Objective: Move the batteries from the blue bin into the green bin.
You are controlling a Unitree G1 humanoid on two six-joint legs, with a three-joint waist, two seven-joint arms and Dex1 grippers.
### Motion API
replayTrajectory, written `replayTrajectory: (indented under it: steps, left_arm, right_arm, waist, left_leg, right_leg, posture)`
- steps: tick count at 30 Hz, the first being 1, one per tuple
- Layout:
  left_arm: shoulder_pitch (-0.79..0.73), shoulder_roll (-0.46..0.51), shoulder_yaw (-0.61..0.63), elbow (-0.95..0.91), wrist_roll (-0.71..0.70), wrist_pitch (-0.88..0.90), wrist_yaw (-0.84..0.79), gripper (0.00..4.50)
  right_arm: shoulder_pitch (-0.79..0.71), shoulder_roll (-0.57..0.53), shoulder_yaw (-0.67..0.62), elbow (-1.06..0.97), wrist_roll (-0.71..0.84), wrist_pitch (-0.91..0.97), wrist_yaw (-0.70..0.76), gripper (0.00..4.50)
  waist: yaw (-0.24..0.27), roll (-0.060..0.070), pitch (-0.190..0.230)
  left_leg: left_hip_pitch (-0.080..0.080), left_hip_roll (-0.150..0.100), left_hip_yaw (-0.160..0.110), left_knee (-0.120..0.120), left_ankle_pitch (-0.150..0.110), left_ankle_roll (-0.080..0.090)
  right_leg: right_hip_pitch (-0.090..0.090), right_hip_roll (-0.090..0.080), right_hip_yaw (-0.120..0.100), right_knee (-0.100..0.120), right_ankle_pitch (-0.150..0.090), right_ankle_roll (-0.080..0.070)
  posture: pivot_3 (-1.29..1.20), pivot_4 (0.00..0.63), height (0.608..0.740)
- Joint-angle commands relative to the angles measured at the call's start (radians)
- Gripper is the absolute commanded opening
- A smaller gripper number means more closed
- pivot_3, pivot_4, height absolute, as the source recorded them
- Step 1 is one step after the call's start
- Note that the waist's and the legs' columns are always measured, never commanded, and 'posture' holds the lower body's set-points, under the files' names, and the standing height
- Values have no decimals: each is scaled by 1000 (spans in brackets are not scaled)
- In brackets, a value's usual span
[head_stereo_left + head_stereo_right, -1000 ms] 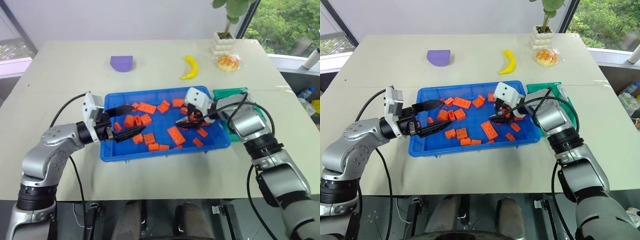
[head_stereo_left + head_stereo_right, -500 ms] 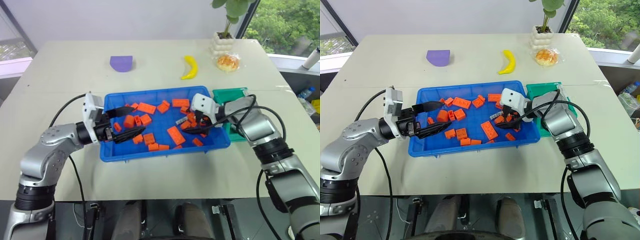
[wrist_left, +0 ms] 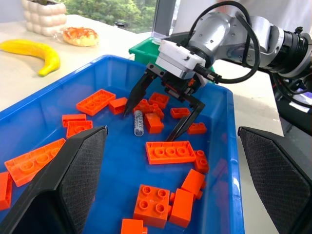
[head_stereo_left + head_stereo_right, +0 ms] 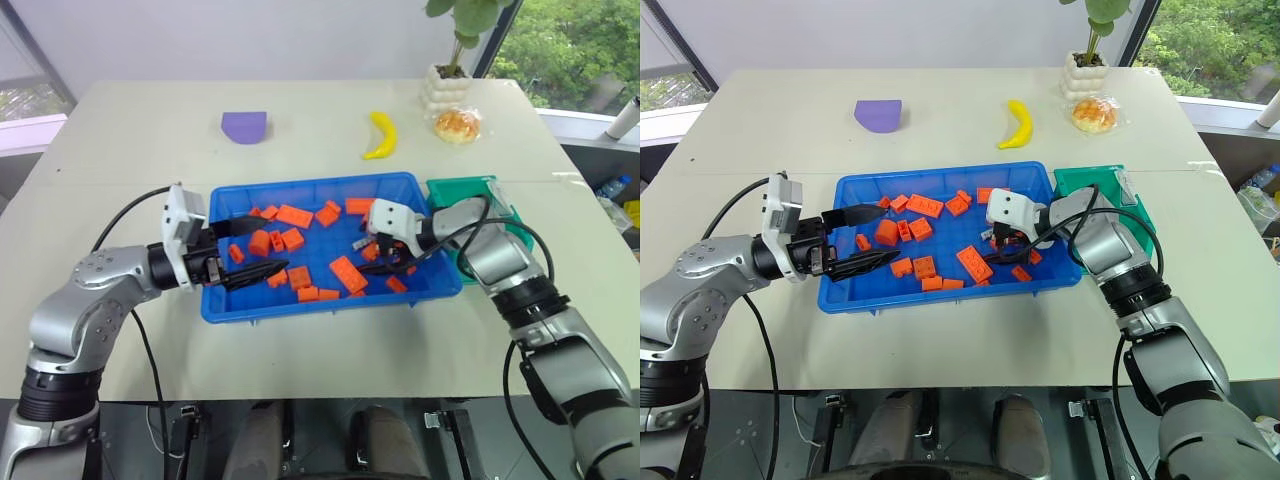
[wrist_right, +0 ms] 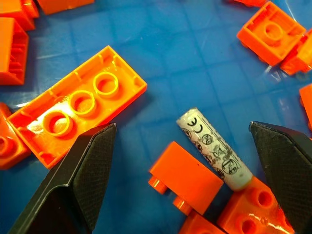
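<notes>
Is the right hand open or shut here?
Open. The right hand hangs with fingers spread over a battery lying among orange blocks in the blue bin.

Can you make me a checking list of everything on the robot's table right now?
Surface: pale beige table, flat.
Job's things: one small silver-grey cylinder battery lies on the floor of the large bright-blue plastic tray, touching an orange block. Small teal-green plastic bin sits against the tray's right end.
Clutter: orange plastic blocks scattered in the tray; purple flat piece, yellow banana, wrapped bun, white plant pot at the far edge.
Grippers: right gripper jaws open, straddling the battery; left gripper jaws open over the tray's left end, empty.
Cables: black cables loop along both arms.
Surroundings: windows with trees outside.
</notes>
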Motion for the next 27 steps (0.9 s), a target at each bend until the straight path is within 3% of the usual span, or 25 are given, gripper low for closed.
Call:
replayTrajectory:
  steps: [1,8,9,27]
  left_arm:
    - [-8,11,21,-52,-29,2,0,4500]
    - [-6,12,21,-73,-39,10,11,4500]
    - [-6,12,22,-75,-40,9,12,4500]
    - [-5,12,19,-86,-48,10,20,4500]
  right_arm:
    - [-45,22,5,66,-19,-35,-2,3751]
    - [-90,49,13,128,-38,-41,12,355]
    - [-91,49,15,130,-42,-42,16,95]
    - [-103,52,-14,82,-42,1,-12,68]
  waist:
    - [0,0,0]
    - [1,0,0]
    - [1,0,0]
    - [1,0,0]
  left_leg:
    - [0,0,0,0,0,0]
    - [0,0,0,1,0,0]
    - [0,0,0,1,0,0]
    - [0,0,0,1,0,0]
  right_leg:
    - [0,0,0,0,0,0]
    - [0,0,0,0,0,0]
    - [0,0,0,0,0,0]
    - [0,0,0,0,0,0]
  posture:
    - [0,150,739]
    - [0,150,739]
    - [0,150,739]
    - [0,150,739]
